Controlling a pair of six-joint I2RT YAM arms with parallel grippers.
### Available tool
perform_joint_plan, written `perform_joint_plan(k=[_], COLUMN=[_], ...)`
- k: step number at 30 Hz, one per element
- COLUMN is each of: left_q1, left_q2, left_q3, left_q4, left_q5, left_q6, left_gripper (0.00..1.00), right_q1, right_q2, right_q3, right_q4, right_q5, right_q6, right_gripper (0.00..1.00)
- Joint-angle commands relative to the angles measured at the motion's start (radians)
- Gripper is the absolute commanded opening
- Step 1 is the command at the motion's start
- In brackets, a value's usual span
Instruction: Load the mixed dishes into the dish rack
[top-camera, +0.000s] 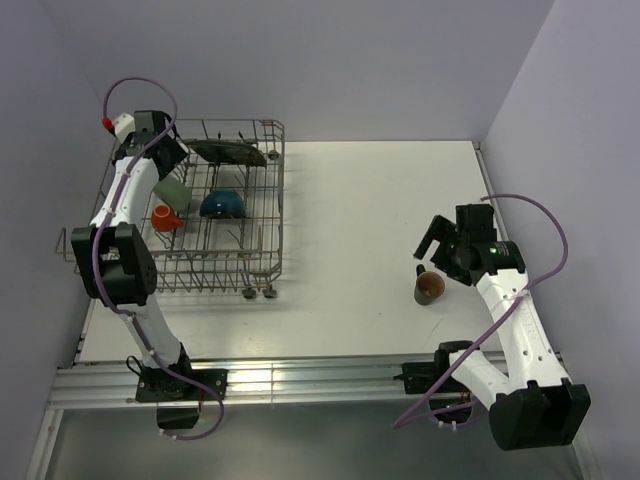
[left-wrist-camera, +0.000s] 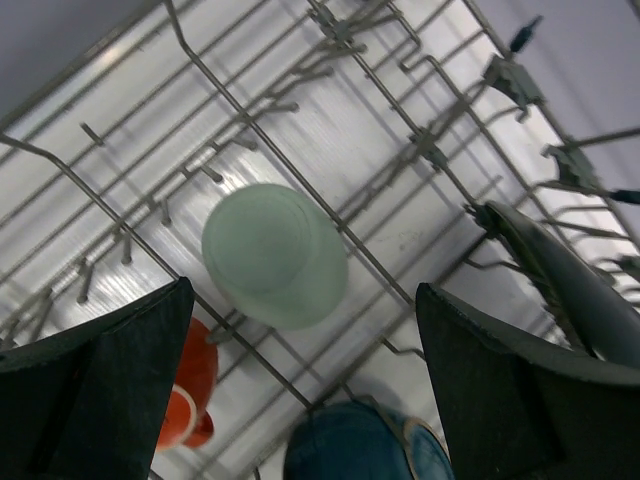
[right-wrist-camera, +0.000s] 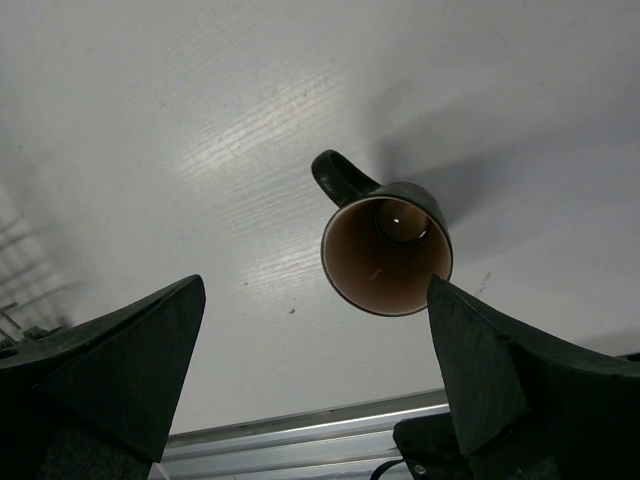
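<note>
The dish rack (top-camera: 277, 200) stands at the table's left. Inside it the dark round plate (top-camera: 228, 152) stands on edge at the back. The blue bowl (top-camera: 222, 205) lies upside down, and the small orange-red cup (top-camera: 165, 217) and pale green mug (top-camera: 172, 192) sit side by side. My left gripper (top-camera: 168, 165) hangs open just above the mug (left-wrist-camera: 275, 255), touching nothing; the cup (left-wrist-camera: 190, 385), bowl (left-wrist-camera: 360, 445) and plate (left-wrist-camera: 570, 290) show around it. The brown cup (top-camera: 430, 287) stands upright on the table at right. My right gripper (top-camera: 437, 255) hovers open over the cup (right-wrist-camera: 385, 255), which lies near its right finger.
The rack's wire tines (left-wrist-camera: 250, 120) rise around the dishes, and its small wheels (top-camera: 260, 292) face the near side. A metal rail (top-camera: 300, 380) runs along the table's near edge. White table (top-camera: 360, 210) lies between rack and brown cup. Walls close in behind and on both sides.
</note>
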Motion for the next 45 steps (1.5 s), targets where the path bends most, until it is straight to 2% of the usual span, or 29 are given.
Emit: perform_joint_plan(k=[1, 9, 15, 19, 24, 29, 33, 34, 35, 36, 37, 39, 42, 45], left_q1=[-0.006, -0.046, -0.150, -0.190, -0.229, -0.246, -0.247, -0.249, -0.252, -0.253, -0.253, -0.253, -0.253, -0.255], left_q2=[-0.112, -0.198, -0.272, -0.284, -0.234, -0.206, -0.148, -0.140, -0.127, -0.122, -0.117, -0.105, -0.090, -0.088], left_q3=[0.013, 0.197, 0.140, 0.131, 0.252, 0.309, 0.384, 0.413, 0.433, 0.433, 0.445, 0.453, 0.468, 0.465], left_q4=[-0.023, -0.166, -0.199, -0.198, -0.252, -0.252, -0.297, -0.317, -0.325, -0.325, -0.333, -0.331, -0.336, -0.312], left_q5=[0.086, 0.421, 0.629, 0.773, 0.836, 0.888, 0.942, 0.950, 0.966, 0.974, 0.983, 1.014, 1.080, 1.143], left_q6=[-0.074, -0.198, -0.274, -0.277, -0.225, -0.218, -0.206, -0.205, -0.203, -0.206, -0.211, -0.224, -0.244, -0.278], left_gripper=[0.99, 0.99, 0.88, 0.83, 0.80, 0.76, 0.75, 0.74, 0.73, 0.71, 0.71, 0.69, 0.66, 0.65], right_q1=[-0.027, -0.136, -0.190, -0.222, -0.222, -0.219, -0.214, -0.213, -0.214, -0.214, -0.214, -0.213, -0.210, -0.199], right_q2=[-0.024, -0.063, -0.070, -0.063, -0.031, 0.079, 0.141, 0.147, 0.162, 0.170, 0.179, 0.185, 0.150, 0.107], right_q3=[0.029, -0.020, -0.109, -0.196, -0.253, -0.285, -0.255, -0.246, -0.241, -0.235, -0.226, -0.212, -0.158, -0.036], right_q4=[-0.042, -0.146, -0.138, -0.088, -0.019, 0.104, 0.118, 0.122, 0.128, 0.128, 0.127, 0.124, 0.107, 0.104], right_q5=[0.049, 0.081, 0.025, -0.046, -0.046, -0.030, 0.000, 0.005, 0.005, 0.005, 0.005, 0.005, -0.009, -0.070], right_q6=[0.030, 0.072, 0.105, 0.138, 0.167, 0.191, 0.194, 0.193, 0.188, 0.185, 0.184, 0.174, 0.162, 0.133], right_gripper=[1.00, 1.00, 0.98, 0.88, 0.84, 0.70, 0.65, 0.59, 0.43, 0.42, 0.23, 0.02, 0.00, 0.00])
